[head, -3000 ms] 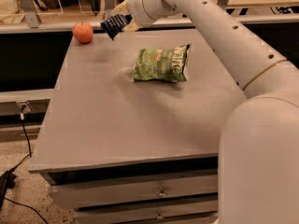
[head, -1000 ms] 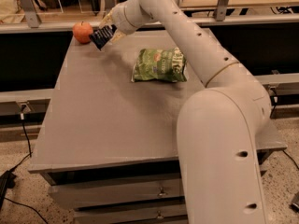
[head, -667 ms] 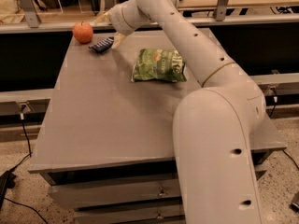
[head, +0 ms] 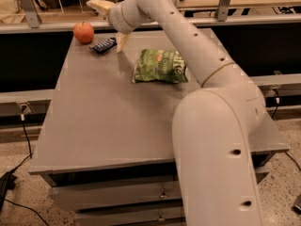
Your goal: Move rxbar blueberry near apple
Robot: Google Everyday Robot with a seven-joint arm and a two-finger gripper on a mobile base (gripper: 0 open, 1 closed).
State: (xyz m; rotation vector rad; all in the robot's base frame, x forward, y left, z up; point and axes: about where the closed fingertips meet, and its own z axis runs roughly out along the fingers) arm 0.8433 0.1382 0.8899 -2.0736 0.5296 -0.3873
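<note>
The rxbar blueberry (head: 104, 44) is seen lying flat on the far left part of the grey table (head: 108, 121), just beside the apple (head: 83, 32), slightly nearer the camera and to the right of it; whether the two touch cannot be told. The gripper (head: 105, 26) is held over the far edge of the table, right next to the bar, with its two pale fingers (head: 121, 40) spread wide and nothing held between them. One finger is pointed down beside the right end of the bar, the other up and away. A crinkled green chip bag (head: 160, 66) is found further right, well apart from the bar.
</note>
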